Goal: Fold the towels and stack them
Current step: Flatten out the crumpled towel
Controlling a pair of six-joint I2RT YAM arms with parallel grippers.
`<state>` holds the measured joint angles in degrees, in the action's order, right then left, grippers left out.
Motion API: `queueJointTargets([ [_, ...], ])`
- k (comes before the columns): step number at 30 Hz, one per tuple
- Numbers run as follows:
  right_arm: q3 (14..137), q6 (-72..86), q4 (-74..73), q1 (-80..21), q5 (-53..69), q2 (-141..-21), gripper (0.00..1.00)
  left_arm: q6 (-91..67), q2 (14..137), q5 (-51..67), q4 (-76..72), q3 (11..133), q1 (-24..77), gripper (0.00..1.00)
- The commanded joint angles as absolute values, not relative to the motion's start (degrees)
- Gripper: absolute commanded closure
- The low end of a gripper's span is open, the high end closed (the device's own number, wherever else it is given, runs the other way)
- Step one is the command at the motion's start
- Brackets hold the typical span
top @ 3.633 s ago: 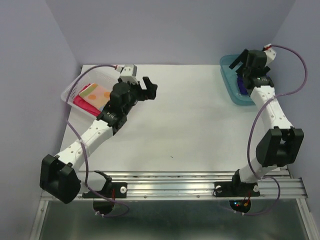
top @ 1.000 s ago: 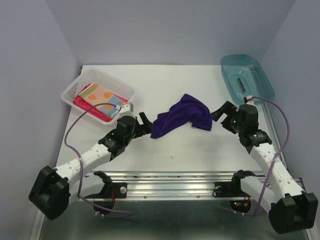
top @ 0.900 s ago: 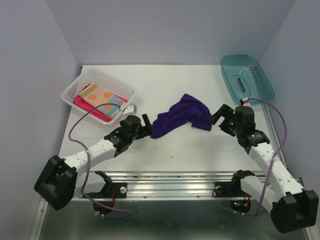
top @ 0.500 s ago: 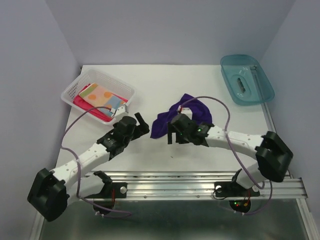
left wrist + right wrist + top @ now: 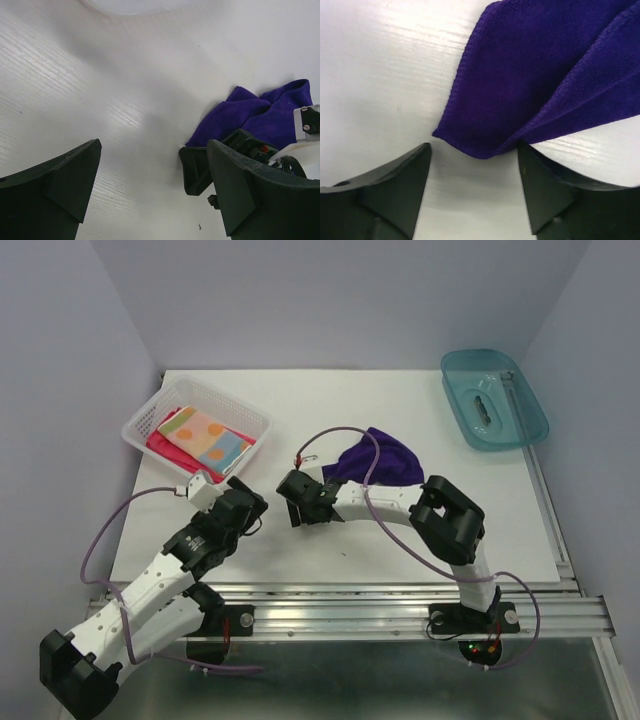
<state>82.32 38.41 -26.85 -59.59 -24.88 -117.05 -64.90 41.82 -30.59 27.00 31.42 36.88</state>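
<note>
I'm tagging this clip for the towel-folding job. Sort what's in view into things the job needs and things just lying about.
Job: purple towel, crumpled in the open; orange dotted towel and pink-red towel, both in the white basket.
Lying about: white basket, merely holding those two; teal tray at the far right.

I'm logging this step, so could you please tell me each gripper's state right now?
Left gripper: open, holding nothing.
Right gripper: open, straddling a corner of the purple towel, not gripping it.
</note>
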Motion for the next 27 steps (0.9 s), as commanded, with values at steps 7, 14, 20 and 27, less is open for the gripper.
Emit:
queueJointTargets([
  [7,78.76,46.58,-28.92,-59.59,-32.52,-114.88,0.8,-65.22,41.13,-33.84,27.25,30.5,36.65,0.01],
  [14,66.98,43.16,-21.62,-59.24,-35.06,-94.86,0.99,-55.12,42.45,-27.17,15.49,29.27,36.65,0.01],
  [20,59.17,38.68,-23.9,-51.43,-28.49,-75.43,0.99,-46.42,43.15,-16.81,3.09,27.6,36.74,0.01],
  [27,48.19,39.81,-33.03,-43.07,-21.54,-60.57,0.99,-40.79,50.88,-6.79,-6.32,27.86,36.83,0.01],
])
